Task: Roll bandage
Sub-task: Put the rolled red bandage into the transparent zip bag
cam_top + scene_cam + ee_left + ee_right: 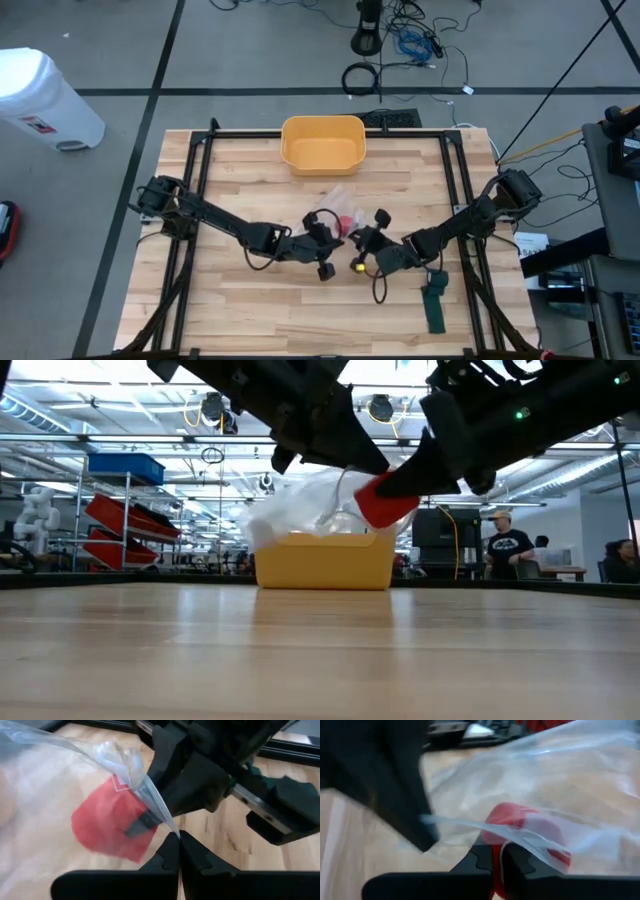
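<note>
**Both arms tugging at a plastic bag with a red roll inside**

Standing by the bench (250,320), going left to right: there's a white bin (45,100) on the floor off the far left corner. The left gripper (179,851) is out at mid-bench, its fingers pressed together on a thin edge of the clear plastic bag (300,510). The bag hangs between the two arms, lifted off the wood, and inside it sits the red bandage roll (112,825), toward the right arm's side in the low view.

The right gripper (496,856) comes in from the other side, fingers closed, pinching the bag film right at the roll; whether it has the roll itself through the plastic, I can't tell.

My guess on handling: the bag is slick, floppy and weighs nothing, so a pinch on film alone could slide. The roll looks soft and light, squashable, not fragile. Better to grab it across its body than by a loose end.

Behind the bag is a yellow tub (323,143), well apart. On the right near corner lies a dark green strip (435,303), clear of the action. The arms crowd each other more than anything else does.
</note>
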{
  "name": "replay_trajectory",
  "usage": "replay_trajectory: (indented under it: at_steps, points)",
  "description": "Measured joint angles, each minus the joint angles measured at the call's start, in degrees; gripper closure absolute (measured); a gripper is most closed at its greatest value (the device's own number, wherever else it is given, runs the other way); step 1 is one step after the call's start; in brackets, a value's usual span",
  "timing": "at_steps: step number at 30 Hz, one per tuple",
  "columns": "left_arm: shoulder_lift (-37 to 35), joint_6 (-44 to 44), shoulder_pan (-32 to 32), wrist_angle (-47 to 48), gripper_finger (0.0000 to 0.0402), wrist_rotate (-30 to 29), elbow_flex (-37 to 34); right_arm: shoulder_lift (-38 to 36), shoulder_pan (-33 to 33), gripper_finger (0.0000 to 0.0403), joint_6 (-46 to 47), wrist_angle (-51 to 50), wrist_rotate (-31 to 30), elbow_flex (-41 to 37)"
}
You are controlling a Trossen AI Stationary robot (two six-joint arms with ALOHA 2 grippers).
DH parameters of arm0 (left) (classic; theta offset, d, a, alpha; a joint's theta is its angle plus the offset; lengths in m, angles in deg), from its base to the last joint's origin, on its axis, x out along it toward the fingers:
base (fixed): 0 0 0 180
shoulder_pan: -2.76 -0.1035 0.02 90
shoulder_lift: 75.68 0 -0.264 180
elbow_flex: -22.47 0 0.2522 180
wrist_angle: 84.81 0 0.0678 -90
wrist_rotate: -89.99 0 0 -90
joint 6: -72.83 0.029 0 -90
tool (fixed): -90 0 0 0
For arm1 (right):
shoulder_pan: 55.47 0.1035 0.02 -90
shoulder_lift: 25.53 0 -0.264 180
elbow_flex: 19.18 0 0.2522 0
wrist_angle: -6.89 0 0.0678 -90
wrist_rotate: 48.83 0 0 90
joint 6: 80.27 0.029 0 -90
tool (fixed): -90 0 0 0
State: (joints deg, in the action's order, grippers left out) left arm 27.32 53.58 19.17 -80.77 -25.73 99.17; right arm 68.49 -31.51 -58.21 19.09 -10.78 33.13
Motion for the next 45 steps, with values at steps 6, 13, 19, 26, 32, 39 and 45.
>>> replay_trajectory:
  at_steps: [6, 13, 19, 26, 32, 39, 45]
  points:
    - [0.0, 0.0, 0.9, -0.4, 0.0401, -1.5, 0.0, 0.0, 0.0, 0.0399, 7.6, 3.3, -4.8, 0.0]
    - [0.0, 0.0, 0.9, -2.9, 0.0401, 0.9, 0.0, -0.1, 0.1, 0.0364, 3.3, 4.4, -1.8, 0.0]
    - [0.0, -0.2, 0.9, -3.2, 0.0401, 3.2, -0.1, -0.1, 0.1, 0.0288, -6.0, 2.4, 0.3, 0.0]
    - [-3.2, 0.1, 0.8, -1.6, 0.0401, 4.9, -0.1, -0.2, 2.5, 0.0246, -26.5, 2.2, -1.3, 0.0]
    - [-5.8, 0.5, 0.2, 2.9, 0.0401, 3.7, -0.1, -3.0, 5.7, 0.0256, -37.9, 2.7, -5.8, 1.3]
    - [-5.8, 0.3, -1.1, 2.7, 0.0402, 7.9, -0.1, -6.9, 8.0, 0.0264, -39.2, 2.6, -7.8, 1.7]
    - [-7.6, 1.6, -1.0, 5.0, 0.0402, 8.2, -0.1, -11.3, 12.3, 0.0264, -39.3, -1.4, -12.1, 1.7]
